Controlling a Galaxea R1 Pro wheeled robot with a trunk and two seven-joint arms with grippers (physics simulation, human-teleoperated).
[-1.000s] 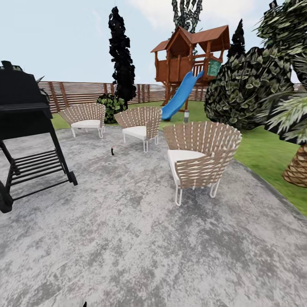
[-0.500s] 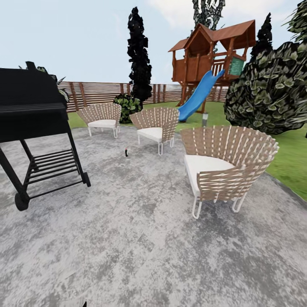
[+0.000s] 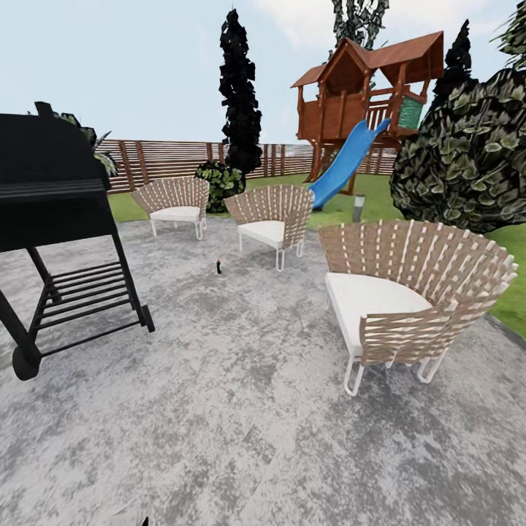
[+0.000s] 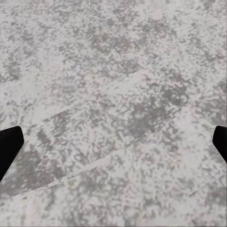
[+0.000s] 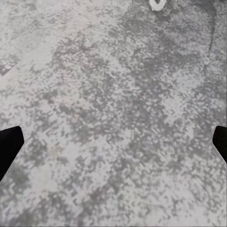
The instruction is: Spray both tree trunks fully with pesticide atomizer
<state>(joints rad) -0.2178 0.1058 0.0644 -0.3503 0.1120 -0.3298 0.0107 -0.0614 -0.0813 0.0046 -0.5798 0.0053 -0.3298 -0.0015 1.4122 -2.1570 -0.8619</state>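
Paved patio, small dark bottle by the chairs.

Small dark bottle [image 3: 218, 267], possibly the atomizer, stands on grey paving [image 3: 241, 409] just before the middle wicker chair [image 3: 272, 214], well away from both jaws; left gripper [image 4: 113, 142] and right gripper [image 5: 113, 142] spread wide, empty.

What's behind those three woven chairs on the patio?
Behind the woven chairs stand a slatted wooden fence, a dark narrow conifer, a shrub and a playhouse with a blue slide. The chairs partly hide the lawn's near edge.
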